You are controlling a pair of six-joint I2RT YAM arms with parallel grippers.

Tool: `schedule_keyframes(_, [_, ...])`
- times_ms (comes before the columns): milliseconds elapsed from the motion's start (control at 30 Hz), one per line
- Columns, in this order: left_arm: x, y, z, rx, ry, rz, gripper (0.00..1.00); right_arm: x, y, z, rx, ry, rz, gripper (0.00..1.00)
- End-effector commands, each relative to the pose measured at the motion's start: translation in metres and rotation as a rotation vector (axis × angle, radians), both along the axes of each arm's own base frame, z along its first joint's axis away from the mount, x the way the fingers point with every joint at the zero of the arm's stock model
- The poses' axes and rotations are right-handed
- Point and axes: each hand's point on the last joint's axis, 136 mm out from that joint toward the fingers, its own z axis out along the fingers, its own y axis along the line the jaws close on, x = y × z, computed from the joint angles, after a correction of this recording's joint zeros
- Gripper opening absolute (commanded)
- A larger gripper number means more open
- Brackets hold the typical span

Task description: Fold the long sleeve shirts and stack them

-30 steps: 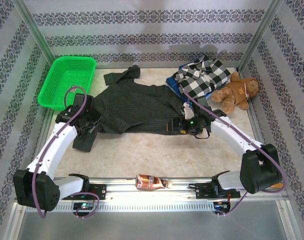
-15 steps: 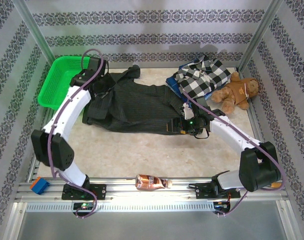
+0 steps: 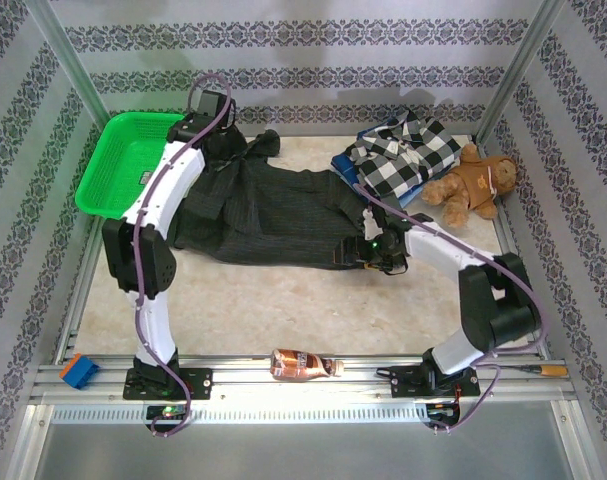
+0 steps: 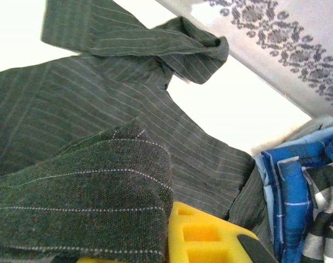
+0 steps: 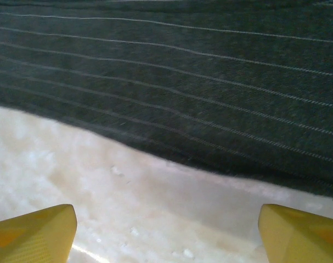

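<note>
The dark charcoal pinstriped shirt lies spread across the middle of the table, its left side folded back toward the far edge. My left gripper hangs over the shirt's far left corner beside the basket. In the left wrist view a fold of that shirt drapes over and between the yellow jaws of the left gripper, which is shut on it. The right gripper stands open just above the table at the shirt's near hem. The checked flannel shirt lies on a blue garment at the back right.
A green basket stands at the far left. A brown teddy bear sits right of the checked shirt. A bottle lies on the front rail, with a blue block at the rail's left end. Bare tabletop runs along the shirt's near side.
My left arm has swung from the near left to the far left, carrying the shirt's left side up and back over its body. The right gripper has barely moved.
</note>
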Motion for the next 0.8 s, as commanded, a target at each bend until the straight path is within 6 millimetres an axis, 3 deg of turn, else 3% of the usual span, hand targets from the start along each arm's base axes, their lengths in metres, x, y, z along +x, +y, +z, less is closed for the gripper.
schedule_keyframes(0, [0.02, -0.041, 0.001, -0.022, -0.068, -0.222, 0.18, 0.015, -0.003, -0.008, -0.027, 0.003, -0.048, 0.85])
schedule_keyframes(33, [0.021, -0.045, -0.001, -0.002, -0.058, -0.261, 0.27, 0.017, 0.0, -0.009, -0.02, 0.01, -0.048, 0.85])
schedule_keyframes(133, [0.013, -0.032, -0.005, 0.111, 0.005, -0.298, 0.73, 0.017, 0.007, -0.011, -0.018, 0.015, -0.028, 0.85])
schedule_keyframes(233, [-0.01, -0.003, 0.016, 0.212, 0.022, -0.233, 0.99, 0.014, 0.01, -0.011, -0.022, 0.014, -0.01, 0.85])
schedule_keyframes(333, [-0.041, 0.018, 0.019, 0.187, 0.028, -0.151, 1.0, 0.01, 0.007, -0.013, -0.043, 0.014, 0.0, 0.85])
schedule_keyframes(433, [-0.074, 0.047, -0.006, 0.128, 0.088, -0.041, 0.96, 0.011, 0.001, -0.012, -0.083, 0.008, 0.002, 0.85])
schedule_keyframes(600, [-0.108, 0.057, -0.064, 0.077, 0.16, 0.001, 0.73, 0.027, -0.006, -0.005, -0.148, -0.023, -0.01, 0.85])
schedule_keyframes(767, [-0.124, 0.077, -0.109, 0.168, 0.234, 0.061, 0.52, 0.044, -0.007, -0.008, -0.192, -0.02, -0.021, 0.82])
